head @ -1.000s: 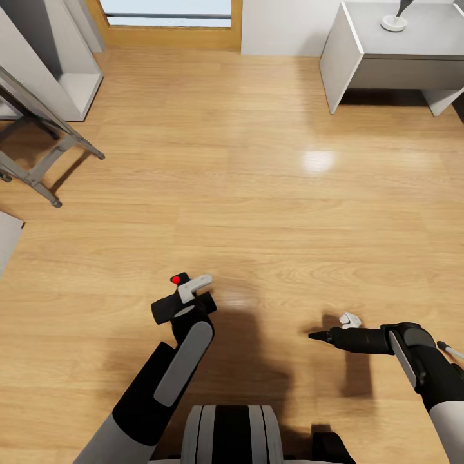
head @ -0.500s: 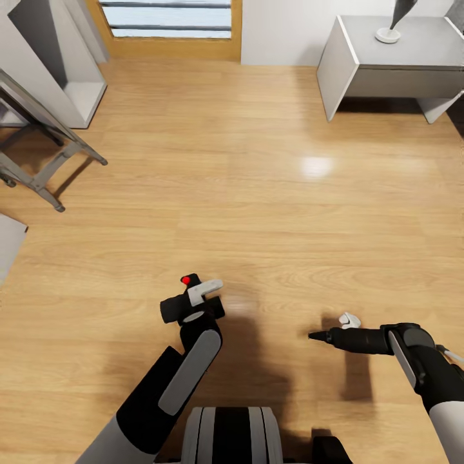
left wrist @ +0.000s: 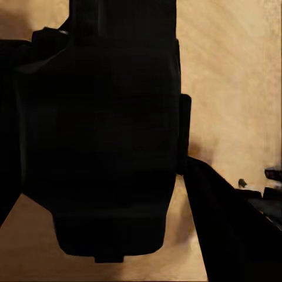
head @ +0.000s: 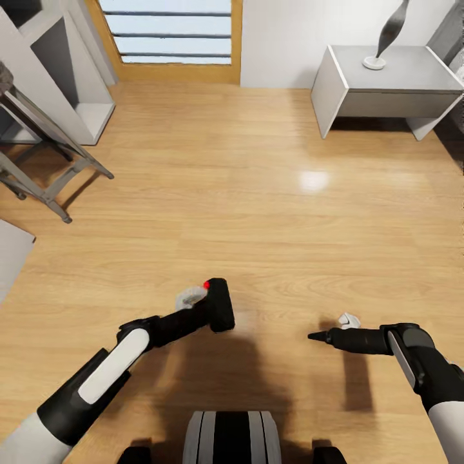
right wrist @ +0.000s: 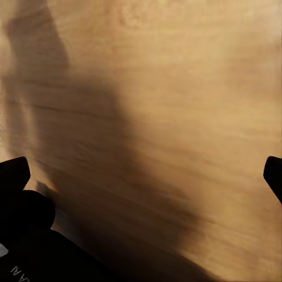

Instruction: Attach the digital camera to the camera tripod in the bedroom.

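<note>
Above the light wood floor (head: 258,193), low and just left of centre in the head view, the digital camera (head: 218,304) sits at the end of the left tool (head: 205,305), which is closed around it; a small red button shows on its top edge, and a pale part of the tool's wrist lies at its left side. From the left wrist, the digital camera (left wrist: 100,135) is a near-featureless black block, its details too dark to read.

Well to the right, the right tool (head: 322,336) hangs over the floor holding nothing; in the head view it narrows to a dark tip, while the right wrist view catches its two fingertips (right wrist: 14,171) at opposite edges, spread wide apart.

Farther out, grey angled legs of a frame (head: 45,174) are cut off at the left edge, and I cannot tell what they belong to. Beyond stand a wood-framed window (head: 167,38), grey shelving (head: 77,90) and a low grey surface (head: 386,84) carrying a slim dark sculpture (head: 386,35).
</note>
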Available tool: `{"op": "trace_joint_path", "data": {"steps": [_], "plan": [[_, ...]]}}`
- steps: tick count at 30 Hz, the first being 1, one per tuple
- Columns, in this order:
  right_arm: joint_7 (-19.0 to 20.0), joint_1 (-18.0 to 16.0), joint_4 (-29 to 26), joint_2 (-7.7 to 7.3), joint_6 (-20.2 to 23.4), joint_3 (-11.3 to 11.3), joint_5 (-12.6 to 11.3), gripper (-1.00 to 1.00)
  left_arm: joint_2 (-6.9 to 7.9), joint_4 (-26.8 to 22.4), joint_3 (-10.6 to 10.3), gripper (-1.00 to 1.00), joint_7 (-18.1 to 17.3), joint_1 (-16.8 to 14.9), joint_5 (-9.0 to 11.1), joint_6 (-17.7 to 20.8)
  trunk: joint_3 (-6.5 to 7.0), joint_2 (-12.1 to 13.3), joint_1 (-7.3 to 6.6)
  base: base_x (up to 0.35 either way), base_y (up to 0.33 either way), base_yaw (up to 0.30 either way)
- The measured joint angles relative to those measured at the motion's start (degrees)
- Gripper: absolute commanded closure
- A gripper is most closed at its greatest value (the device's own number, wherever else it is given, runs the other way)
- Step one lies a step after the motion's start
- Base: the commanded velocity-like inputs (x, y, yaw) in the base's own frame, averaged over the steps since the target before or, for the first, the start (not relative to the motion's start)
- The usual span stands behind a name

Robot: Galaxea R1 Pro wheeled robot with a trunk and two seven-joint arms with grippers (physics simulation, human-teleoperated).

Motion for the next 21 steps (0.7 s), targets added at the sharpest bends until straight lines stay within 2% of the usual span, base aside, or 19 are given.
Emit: {"op": "trace_joint_path", "data": {"steps": [1,2,3,5,6,8,10,12,17,21], "plan": [[0.0,0.0,0.0,-0.02,0.0,0.0,0.1,-1.00,1.38,0.3,0.0,1.00,-4.0,0.0,0.9,-0.1,0.22,0.0,-0.03,0.000,0.000,0.000],[0.1,0.0,0.0,-0.06,0.1,0.0,0.1,-1.00,3.67,1.1,-0.1,1.00,-11.4,0.0,2.3,-0.5,0.44,0.0,-0.05,0.000,0.000,0.000],[0.1,0.0,-0.1,-0.07,0.1,0.0,0.1,-1.00,4.68,1.6,-0.2,1.00,-14.9,0.0,2.8,-0.8,0.66,0.0,-0.08,0.000,0.000,0.000],[0.1,0.0,-0.2,-0.12,0.1,0.0,0.2,-1.00,6.03,2.8,-0.2,1.00,-20.8,0.0,3.8,-1.5,1.11,0.1,-0.13,0.000,0.000,0.000],[0.2,0.0,-0.5,-0.15,0.2,0.0,0.1,-1.00,6.88,4.1,-0.2,1.00,-25.6,0.0,4.1,-2.4,1.33,0.1,-0.15,0.000,0.000,0.000],[0.3,0.0,-0.8,-0.17,0.4,0.0,-0.2,-1.00,7.58,6.1,-0.3,1.00,-30.3,0.0,4.3,-3.7,1.77,0.1,-0.20,0.000,0.000,0.000],[0.5,0.0,-1.2,-0.17,0.6,-0.1,-0.4,-1.00,7.80,7.2,-0.6,1.00,-32.2,0.0,4.4,-4.4,2.21,0.1,-0.26,0.000,0.000,0.000],[0.8,-0.1,-1.6,-0.08,0.8,-0.3,-0.6,-1.00,7.99,8.3,-2.0,1.00,-33.7,0.0,4.5,-5.0,2.66,0.2,-0.31,0.000,0.000,0.000],[1.8,-0.1,-2.3,0.41,1.5,-0.4,-0.8,-1.00,8.37,9.2,-5.4,1.00,-34.9,0.0,4.8,-5.8,3.76,0.2,-0.44,0.000,0.000,0.000],[2.2,-0.1,-2.5,0.72,1.7,-0.3,-0.7,-1.00,8.23,9.4,-6.4,1.00,-35.0,0.0,4.9,-6.3,4.65,0.3,-0.54,0.000,0.000,0.000]]}}
